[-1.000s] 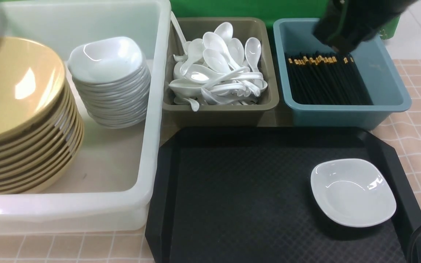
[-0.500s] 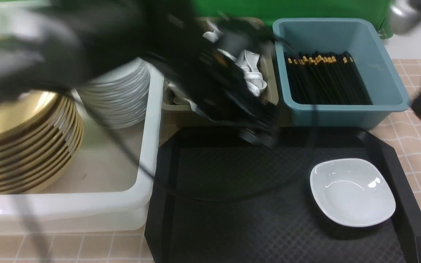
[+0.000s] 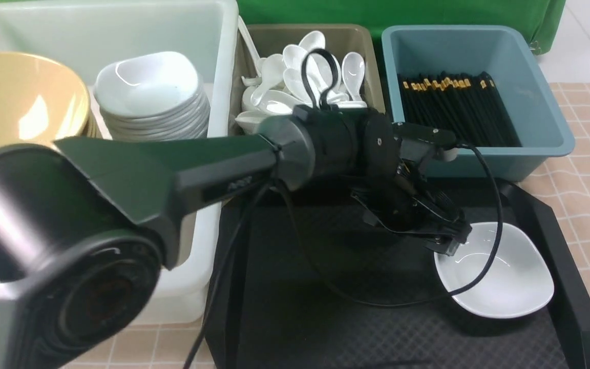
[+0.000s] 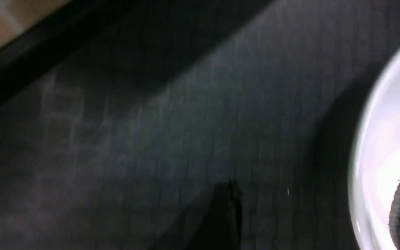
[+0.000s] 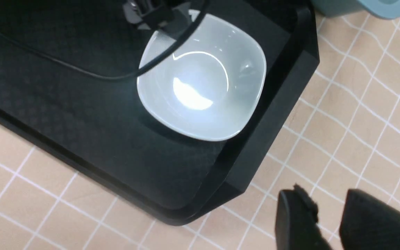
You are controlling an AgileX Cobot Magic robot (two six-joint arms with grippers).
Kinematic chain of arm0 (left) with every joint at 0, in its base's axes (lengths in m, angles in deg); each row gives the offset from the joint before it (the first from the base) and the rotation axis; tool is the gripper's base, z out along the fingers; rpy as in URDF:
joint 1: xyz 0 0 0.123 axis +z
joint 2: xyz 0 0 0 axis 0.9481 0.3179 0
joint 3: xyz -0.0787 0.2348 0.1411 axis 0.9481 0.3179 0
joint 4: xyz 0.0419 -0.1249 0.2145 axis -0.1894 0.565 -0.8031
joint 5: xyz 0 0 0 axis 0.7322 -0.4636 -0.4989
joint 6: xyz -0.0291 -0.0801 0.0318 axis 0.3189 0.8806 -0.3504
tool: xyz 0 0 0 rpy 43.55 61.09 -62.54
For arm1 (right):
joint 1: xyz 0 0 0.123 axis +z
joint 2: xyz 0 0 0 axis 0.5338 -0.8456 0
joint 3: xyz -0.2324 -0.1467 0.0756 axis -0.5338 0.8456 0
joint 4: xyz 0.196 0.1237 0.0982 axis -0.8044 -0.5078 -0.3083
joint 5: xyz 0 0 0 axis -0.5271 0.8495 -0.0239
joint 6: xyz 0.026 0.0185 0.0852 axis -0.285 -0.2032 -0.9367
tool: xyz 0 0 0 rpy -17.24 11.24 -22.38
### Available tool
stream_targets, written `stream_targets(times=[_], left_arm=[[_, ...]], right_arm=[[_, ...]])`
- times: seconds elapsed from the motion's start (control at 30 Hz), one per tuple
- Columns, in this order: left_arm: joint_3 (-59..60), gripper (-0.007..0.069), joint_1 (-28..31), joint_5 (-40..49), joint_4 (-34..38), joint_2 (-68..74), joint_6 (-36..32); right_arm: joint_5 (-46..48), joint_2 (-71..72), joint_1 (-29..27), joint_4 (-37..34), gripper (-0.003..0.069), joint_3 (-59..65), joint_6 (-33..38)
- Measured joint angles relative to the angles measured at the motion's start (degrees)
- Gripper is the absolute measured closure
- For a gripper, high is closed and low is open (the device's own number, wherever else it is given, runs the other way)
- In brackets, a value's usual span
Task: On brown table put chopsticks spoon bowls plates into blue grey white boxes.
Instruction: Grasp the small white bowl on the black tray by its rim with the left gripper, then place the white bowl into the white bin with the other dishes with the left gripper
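Now, your left gripper [image 3: 451,242] hangs spread wide, straddling the rim of the white plate [image 3: 510,282], which sits on the black tray [image 3: 315,318]. Your right gripper [image 5: 325,211] hovers empty, fingers parted, over the table [image 5: 359,114].

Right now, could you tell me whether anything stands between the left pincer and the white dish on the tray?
Nothing visible does: the open left pincer straddles the white dish's rim, on the black tray.

Yellow bowls [image 3: 13,97] and stacked white plates [image 3: 151,87] sit in the white box [image 3: 121,25]. The grey box [image 3: 269,41] holds spoons [image 3: 285,87], the blue box [image 3: 541,118] chopsticks [image 3: 454,110]. One plate [image 3: 520,287] lies upright on the tray [image 3: 300,318].
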Motion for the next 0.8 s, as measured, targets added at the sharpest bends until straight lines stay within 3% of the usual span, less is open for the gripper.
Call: stream_targets(times=[0.13, 0.27, 0.37, 0.6, 0.8], left_arm=[[0.0, 0.0167, -1.3, -1.7, 0.1, 0.9, -2.2], [0.0, 0.0424, -3.3, -2.1, 0.7, 1.0, -5.1], [-0.4, 0.0559, -3.1, -0.6, 2.9, 0.7, -6.2], [-3.7, 0.0619, 3.2, 10.9, 1.1, -4.7, -8.0], [-5.5, 0.0619, 17.1, 15.9, 0.4, -20.9, -12.0]], right_arm=[[-0.9, 0.0, 0.0, 0.0, 0.0423, 0.1, 0.0], [-3.0, 0.0, 0.0, 0.0, 0.0423, 0.1, 0.1], [-4.0, 0.0, 0.0, 0.0, 0.0423, 0.1, 0.2], [-7.6, 0.0, 0.0, -1.0, 0.0423, 0.0, 0.2], [-9.5, -4.2, 0.7, -10.9, 0.0503, -4.7, 6.6]])
